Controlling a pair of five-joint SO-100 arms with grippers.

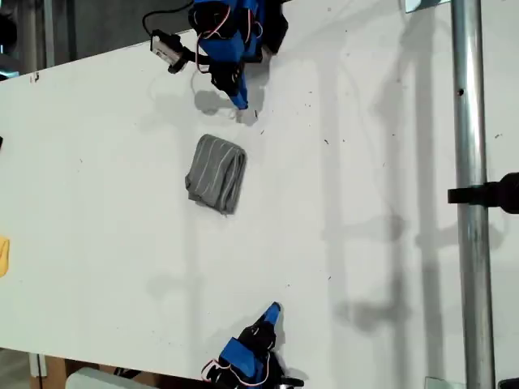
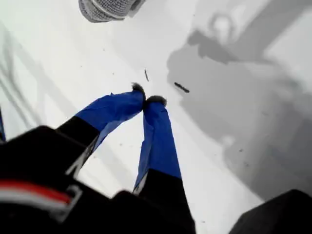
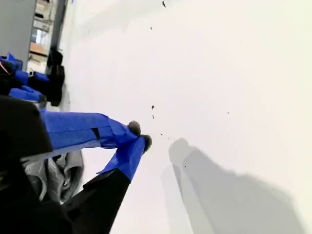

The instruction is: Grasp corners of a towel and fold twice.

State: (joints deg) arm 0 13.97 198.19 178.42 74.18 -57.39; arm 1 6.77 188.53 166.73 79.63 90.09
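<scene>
Grey striped towel (image 1: 216,173) (image 2: 105,9) (image 3: 63,173) is seen bunched into a compact folded bundle on the white table (image 1: 97,211), near the middle of the exterior view. First end effector (image 1: 274,309) (image 2: 148,97) is pinched together on nothing, high in the exterior view and just apart from the towel. Second end effector (image 1: 241,103) (image 3: 140,135) is likewise closed and empty, well below the towel in the exterior view, not touching it.

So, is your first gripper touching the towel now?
Apart. The first wrist view shows bare table between my first gripper, tips closed on nothing, and the towel farther ahead.
</scene>
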